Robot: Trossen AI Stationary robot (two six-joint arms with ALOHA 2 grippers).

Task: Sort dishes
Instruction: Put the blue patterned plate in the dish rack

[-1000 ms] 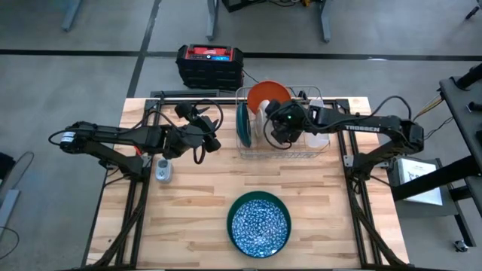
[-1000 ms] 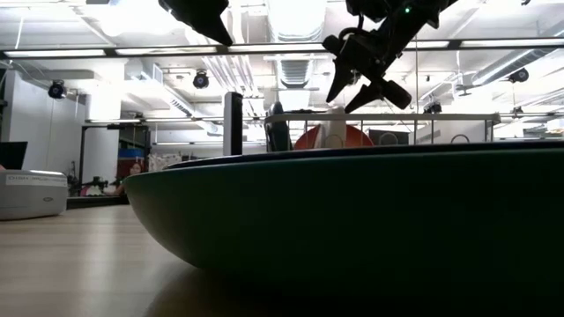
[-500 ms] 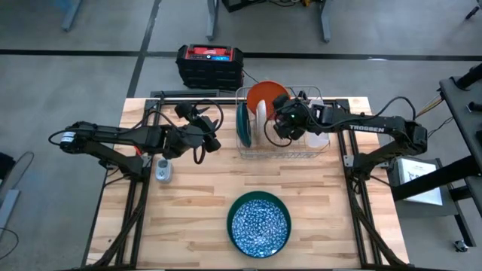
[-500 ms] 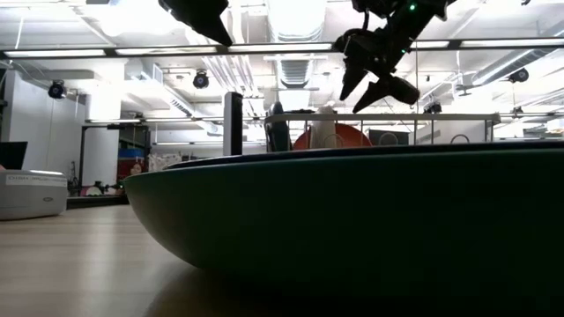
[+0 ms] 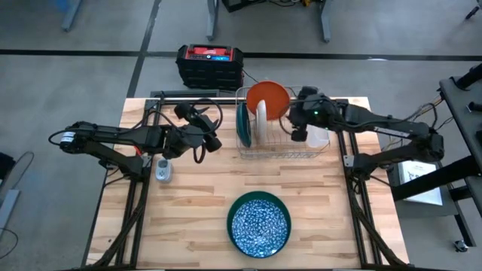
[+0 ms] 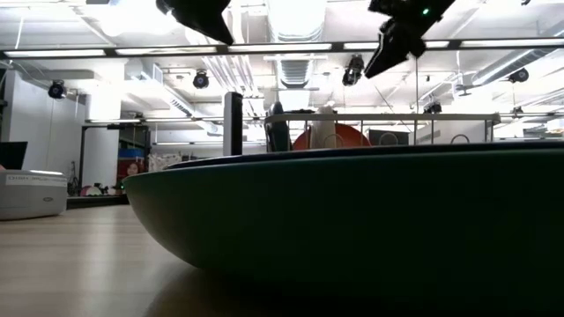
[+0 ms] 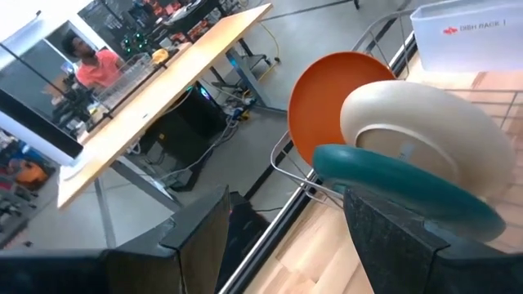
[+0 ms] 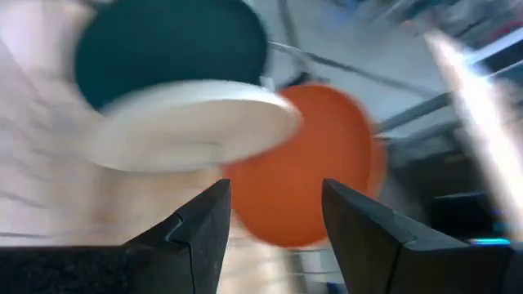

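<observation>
A wire rack [image 5: 280,143] at the table's far middle holds three dishes on edge: a dark green plate [image 5: 242,124], a white plate [image 5: 261,119] and an orange one [image 5: 269,95]. A dark green bowl with a blue-and-white speckled inside [image 5: 259,223] sits on its base near the front edge. My right gripper [image 5: 295,129] hangs open and empty above the rack's right part, with the same dishes ahead of it [image 8: 274,237]. My left gripper [image 5: 212,141] hovers open and empty left of the rack, facing the green plate [image 7: 409,184].
A white plastic holder [image 5: 319,136] stands in the right end of the rack. A small grey device [image 5: 163,172] lies near the left arm. A black and red box [image 5: 209,64] sits on the floor beyond the far edge. Bare wood lies between rack and bowl.
My right gripper has risen and drawn back toward the table's right edge, away from the middle of the rack, rolling about its own axis as it went. Its fingers stayed open and empty. The white plate has tipped slightly left; the other dishes have not moved.
</observation>
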